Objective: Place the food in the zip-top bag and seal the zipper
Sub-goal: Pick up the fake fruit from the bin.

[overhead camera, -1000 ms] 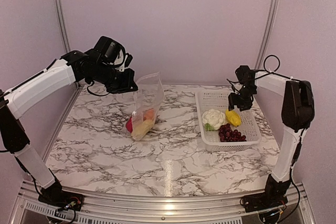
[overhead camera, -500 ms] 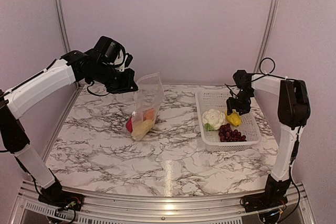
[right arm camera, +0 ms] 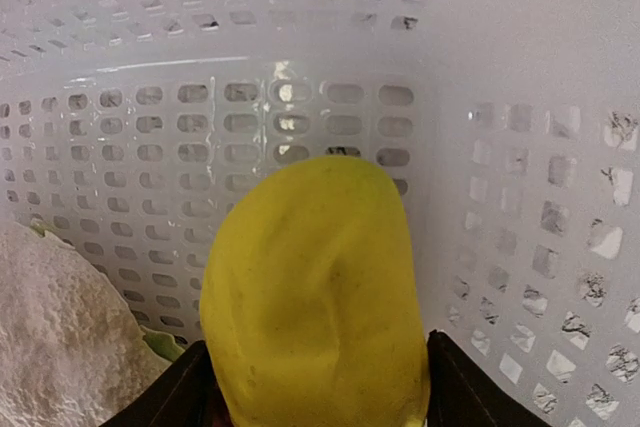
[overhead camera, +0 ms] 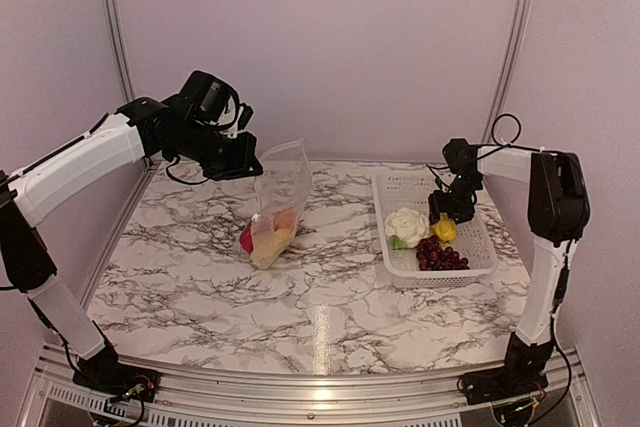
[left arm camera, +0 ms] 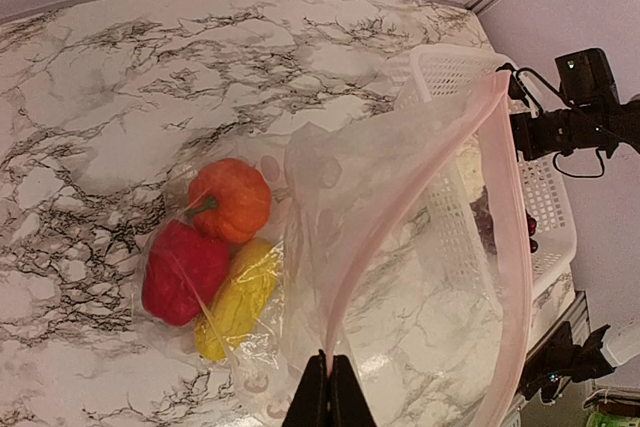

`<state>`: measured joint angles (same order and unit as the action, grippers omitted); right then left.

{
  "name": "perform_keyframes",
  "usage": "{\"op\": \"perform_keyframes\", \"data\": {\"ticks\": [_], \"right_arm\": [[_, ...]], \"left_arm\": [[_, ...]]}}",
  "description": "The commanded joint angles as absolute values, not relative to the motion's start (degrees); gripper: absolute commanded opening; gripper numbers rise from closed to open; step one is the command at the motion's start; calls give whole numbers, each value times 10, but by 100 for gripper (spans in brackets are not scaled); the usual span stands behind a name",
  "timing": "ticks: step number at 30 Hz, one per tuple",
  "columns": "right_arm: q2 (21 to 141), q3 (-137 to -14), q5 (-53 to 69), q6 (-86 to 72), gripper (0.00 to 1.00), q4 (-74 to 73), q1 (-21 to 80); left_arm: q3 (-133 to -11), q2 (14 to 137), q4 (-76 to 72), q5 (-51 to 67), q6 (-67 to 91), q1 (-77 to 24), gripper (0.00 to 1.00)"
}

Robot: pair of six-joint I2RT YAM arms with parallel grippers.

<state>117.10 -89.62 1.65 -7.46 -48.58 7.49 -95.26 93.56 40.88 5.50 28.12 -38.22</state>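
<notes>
L claw [left arm camera: 327, 392]: shut, pinching the bag [left arm camera: 400, 207] at its mouth edge; pink-tinted zip strip [left arm camera: 510, 197] hangs open in a loop. Bag held up, bottom resting on the table [overhead camera: 330, 297], white marble w/ dark veins, glossy. Inside the bag: red pepper [left arm camera: 185, 272], orange fruit [left arm camera: 232, 199], a yellow item [left arm camera: 238, 297].

R claw [overhead camera: 445, 212]: jaws apart, one each side of the yellow piece [right arm camera: 315, 287] in the white basket [overhead camera: 410, 187], table's right side. Cauliflower [overhead camera: 405, 224] and grapes [overhead camera: 440, 254] also in the basket.

Room: plain lilac walls [overhead camera: 320, 47], metal corner posts [overhead camera: 112, 27], metal rail [overhead camera: 300, 387] along near edge.
</notes>
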Motion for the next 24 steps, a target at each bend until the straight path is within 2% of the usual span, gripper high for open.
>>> {"op": "perform_keyframes", "data": {"ticks": [1, 14, 24], "right_arm": [[1176, -886, 29, -81, 67, -478, 79], [1144, -899, 20, -92, 57, -495, 79], [1050, -917, 39, -110, 51, -511, 97]], "left_arm": [[-946, 929, 407, 58, 286, -383, 0], [-947, 933, 405, 68, 282, -383, 0], [-960, 951, 405, 75, 282, -383, 0]]}}
